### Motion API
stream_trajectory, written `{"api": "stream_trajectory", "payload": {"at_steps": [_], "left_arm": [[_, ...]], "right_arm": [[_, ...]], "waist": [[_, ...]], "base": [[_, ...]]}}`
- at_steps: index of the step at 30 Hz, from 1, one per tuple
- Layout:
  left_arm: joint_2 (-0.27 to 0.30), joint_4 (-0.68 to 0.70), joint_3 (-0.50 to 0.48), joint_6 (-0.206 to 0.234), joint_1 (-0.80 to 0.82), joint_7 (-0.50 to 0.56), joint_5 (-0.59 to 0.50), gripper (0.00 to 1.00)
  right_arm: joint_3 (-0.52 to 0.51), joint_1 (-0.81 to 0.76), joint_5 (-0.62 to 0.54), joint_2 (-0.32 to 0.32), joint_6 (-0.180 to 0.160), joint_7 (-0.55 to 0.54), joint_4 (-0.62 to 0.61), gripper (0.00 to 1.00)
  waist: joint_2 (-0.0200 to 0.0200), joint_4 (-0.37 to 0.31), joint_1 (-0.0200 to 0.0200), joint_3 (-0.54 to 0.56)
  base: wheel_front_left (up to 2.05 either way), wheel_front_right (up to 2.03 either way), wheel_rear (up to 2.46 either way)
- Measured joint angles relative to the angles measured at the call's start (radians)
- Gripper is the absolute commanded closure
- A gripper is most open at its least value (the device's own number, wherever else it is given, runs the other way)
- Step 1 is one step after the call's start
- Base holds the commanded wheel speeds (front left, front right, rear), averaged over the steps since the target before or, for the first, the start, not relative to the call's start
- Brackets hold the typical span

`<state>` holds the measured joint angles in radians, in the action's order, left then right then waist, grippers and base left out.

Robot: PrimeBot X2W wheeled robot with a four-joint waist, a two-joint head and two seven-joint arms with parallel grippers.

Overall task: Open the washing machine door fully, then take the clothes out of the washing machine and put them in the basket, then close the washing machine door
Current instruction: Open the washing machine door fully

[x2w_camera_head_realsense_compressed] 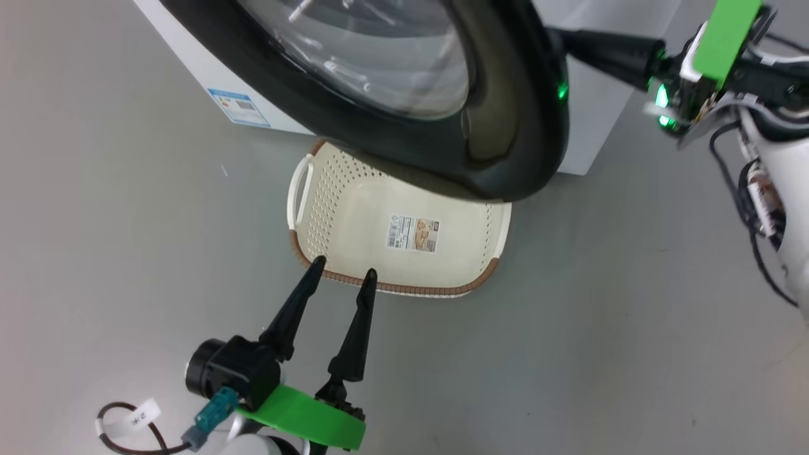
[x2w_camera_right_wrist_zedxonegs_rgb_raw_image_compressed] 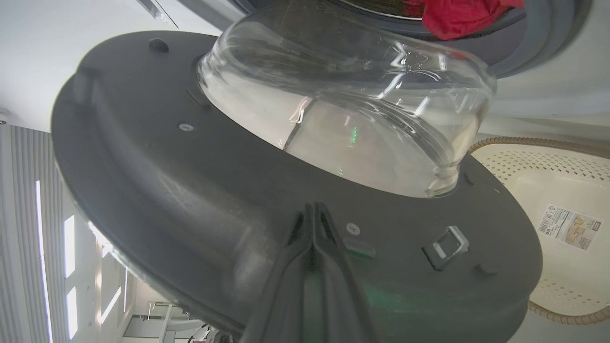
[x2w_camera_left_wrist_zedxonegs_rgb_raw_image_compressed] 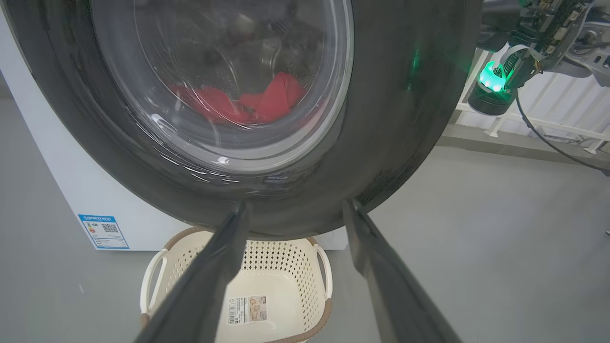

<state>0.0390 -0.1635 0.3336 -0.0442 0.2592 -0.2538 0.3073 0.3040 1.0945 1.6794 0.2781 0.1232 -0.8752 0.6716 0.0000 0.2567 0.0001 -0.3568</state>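
Swinging the round black-rimmed glass washing machine door (x2w_camera_head_realsense_compressed: 505, 126) fully wide, press its inner face steadily with the closed right tool (x2w_camera_right_wrist_zedxonegs_rgb_raw_image_compressed: 313, 209); spread left tool (x2w_camera_head_realsense_compressed: 345, 268) hovers below it, red fabric clothes (x2w_camera_left_wrist_zedxonegs_rgb_raw_image_compressed: 267, 102) behind.

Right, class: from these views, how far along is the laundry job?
Done: the washing machine door stands partway open. In hand: the shut right gripper rests against its inner face, seemingly pushing it wider. Remaining: the clothes lie inside the washing machine, the basket is empty, the open left gripper hovers near it; closing comes last.
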Motion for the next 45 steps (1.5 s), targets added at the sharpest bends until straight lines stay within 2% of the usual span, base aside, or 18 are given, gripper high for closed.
{"api": "stream_trajectory", "payload": {"at_steps": [14, 26, 45], "left_arm": [[0.001, -0.008, -0.002, 0.000, -0.079, 0.000, -0.009, 0.00], [0.002, -0.009, -0.005, 0.010, -0.126, 0.000, -0.009, 0.00], [0.003, -0.008, -0.016, 0.036, -0.159, 0.000, -0.009, 0.00]], "right_arm": [[0.009, -0.169, -0.018, -0.038, 0.000, -0.024, -0.085, 1.00], [0.038, -0.296, -0.061, -0.090, 0.000, -0.023, -0.161, 1.00], [0.087, -0.375, -0.080, -0.154, 0.000, -0.021, -0.200, 1.00]], "waist": [[0.0000, 0.022, 0.0000, 0.102], [0.0000, 0.089, 0.0000, 0.173], [0.0000, 0.202, 0.0000, 0.222]], "base": [[0.00, 0.00, 0.00], [0.00, 0.00, 0.00], [0.00, 0.00, 0.00]]}}
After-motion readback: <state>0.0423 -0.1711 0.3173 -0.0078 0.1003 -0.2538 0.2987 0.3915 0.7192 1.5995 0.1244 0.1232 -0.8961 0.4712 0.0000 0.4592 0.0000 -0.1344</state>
